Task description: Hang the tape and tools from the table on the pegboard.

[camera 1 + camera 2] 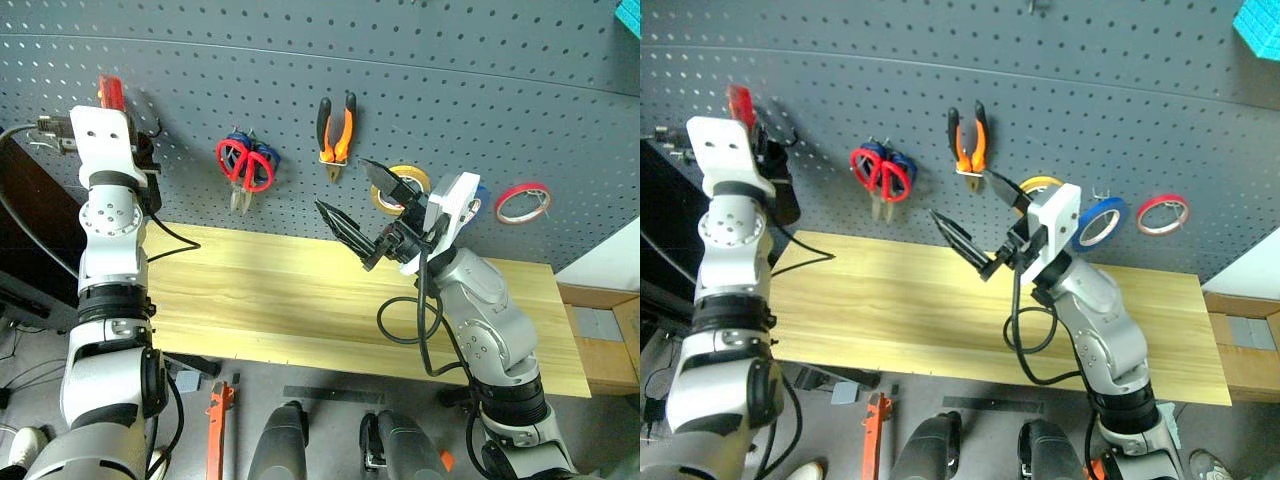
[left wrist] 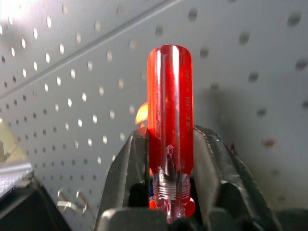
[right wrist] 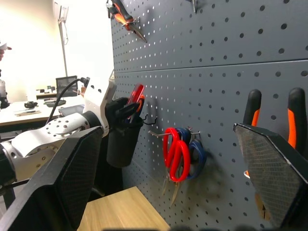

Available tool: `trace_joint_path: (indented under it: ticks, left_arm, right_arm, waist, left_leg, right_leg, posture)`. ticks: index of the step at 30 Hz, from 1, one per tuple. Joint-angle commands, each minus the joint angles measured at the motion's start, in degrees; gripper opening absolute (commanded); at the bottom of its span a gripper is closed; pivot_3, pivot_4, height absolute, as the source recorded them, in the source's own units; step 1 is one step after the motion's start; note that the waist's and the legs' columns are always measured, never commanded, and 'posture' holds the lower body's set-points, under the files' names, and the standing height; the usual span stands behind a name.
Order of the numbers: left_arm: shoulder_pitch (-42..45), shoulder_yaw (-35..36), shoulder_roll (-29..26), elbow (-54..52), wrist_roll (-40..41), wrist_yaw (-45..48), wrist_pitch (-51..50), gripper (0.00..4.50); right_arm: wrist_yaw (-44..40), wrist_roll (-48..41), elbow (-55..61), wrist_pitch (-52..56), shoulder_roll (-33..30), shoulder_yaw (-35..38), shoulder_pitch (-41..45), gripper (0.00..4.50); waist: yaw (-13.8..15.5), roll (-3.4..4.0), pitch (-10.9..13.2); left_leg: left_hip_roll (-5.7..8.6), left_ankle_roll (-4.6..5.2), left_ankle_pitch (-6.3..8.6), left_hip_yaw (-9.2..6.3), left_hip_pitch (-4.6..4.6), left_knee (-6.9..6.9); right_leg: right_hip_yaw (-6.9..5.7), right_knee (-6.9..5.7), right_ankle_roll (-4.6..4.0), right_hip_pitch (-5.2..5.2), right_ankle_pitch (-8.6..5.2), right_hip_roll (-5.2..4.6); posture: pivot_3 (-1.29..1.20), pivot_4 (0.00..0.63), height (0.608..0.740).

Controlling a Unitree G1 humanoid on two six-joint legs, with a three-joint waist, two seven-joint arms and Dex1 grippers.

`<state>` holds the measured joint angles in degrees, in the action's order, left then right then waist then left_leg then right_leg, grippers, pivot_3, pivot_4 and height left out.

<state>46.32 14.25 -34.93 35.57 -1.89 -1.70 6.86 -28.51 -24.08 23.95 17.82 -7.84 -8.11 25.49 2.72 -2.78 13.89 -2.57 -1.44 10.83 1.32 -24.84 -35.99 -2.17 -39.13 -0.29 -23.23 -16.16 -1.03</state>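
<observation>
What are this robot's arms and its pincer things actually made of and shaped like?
Both arms are chains of rounded silver-grey segments joined by black bands. Each wrist carries a white block. The right end effector has two black, flat, pointed fingers with a fine textured face. The left end effector has thick, curved black fingers. Loose black cables loop beside each forearm.

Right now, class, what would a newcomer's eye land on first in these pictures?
Probably the screwdriver, its translucent red handle upright between the left gripper's fingers, close to the pegboard. Next, the tools hung in a row there: red-handled scissors, then pliers. The right gripper stands wide open above the table.
</observation>
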Motion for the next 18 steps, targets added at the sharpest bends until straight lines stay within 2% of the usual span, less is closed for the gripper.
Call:
trace_joint_path:
  ticks: [1, 6, 7, 12, 18]
  left_arm:
    - [-0.35, 1.71, -0.38, -4.98, 1.47, -0.14, -1.25, 2.46]
    - [-0.75, 1.74, -0.08, -6.44, 1.62, -0.67, -2.83, 4.24]
    - [-0.8, 1.76, 0.01, -6.77, 1.64, -0.72, -3.15, 4.43]
    - [-1.68, 2.63, 1.1, -10.25, 3.67, 0.04, -7.11, 4.43]
    - [-7.25, 3.53, 3.91, -25.56, 8.37, 2.04, -15.58, 4.43]
  right_arm:
    - [-0.08, -1.08, 2.64, -0.24, -0.12, 0.3, 0.16, 4.5]
    - [-0.35, -0.92, 2.34, -0.44, -0.23, 0.33, 0.33, 4.5]
    - [-0.39, -0.88, 2.3, -0.47, -0.25, 0.34, 0.38, 4.5]
    - [-0.64, -0.68, 2.56, -0.6, -0.84, 0.54, 0.37, 4.5]
    - [-0.84, -1.42, 5.45, 0.8, -4.56, 2.6, -0.66, 4.5]
  waist:
    - [0.22, 0.0, 0.0]
    - [0.39, 0.0, 0.0]
    - [0.39, 0.0, 0.01]
    - [0.37, -0.01, 0.0]
    - [0.39, -0.05, -0.04]
  left_leg:
    - [0.0, 0.0, 0.0, -0.02, 0.0, 0.0]
    - [0.01, 0.0, 0.0, -0.05, -0.01, 0.0]
    - [0.02, 0.0, 0.0, -0.05, 0.0, 0.0]
    - [0.02, 0.0, 0.0, -0.06, 0.0, 0.0]
    - [0.01, -0.17, -0.1, -0.06, -0.01, 0.0]
  right_leg:
    - [-0.01, 0.0, 0.0, 0.0, 0.0, 0.0]
    - [-0.02, 0.01, 0.0, 0.02, 0.0, 0.0]
    - [-0.02, 0.01, 0.0, 0.03, 0.0, 0.0]
    - [-0.03, 0.02, 0.0, 0.03, 0.0, 0.0]
    - [-0.02, 0.03, -0.01, 0.03, 0.0, -0.02]
  posture:
    - [0.16, 0.251, 0.74]
    - [0.16, 0.247, 0.74]
    - [0.16, 0.247, 0.74]
    - [0.16, 0.229, 0.74]
    - [0.16, 0.184, 0.74]
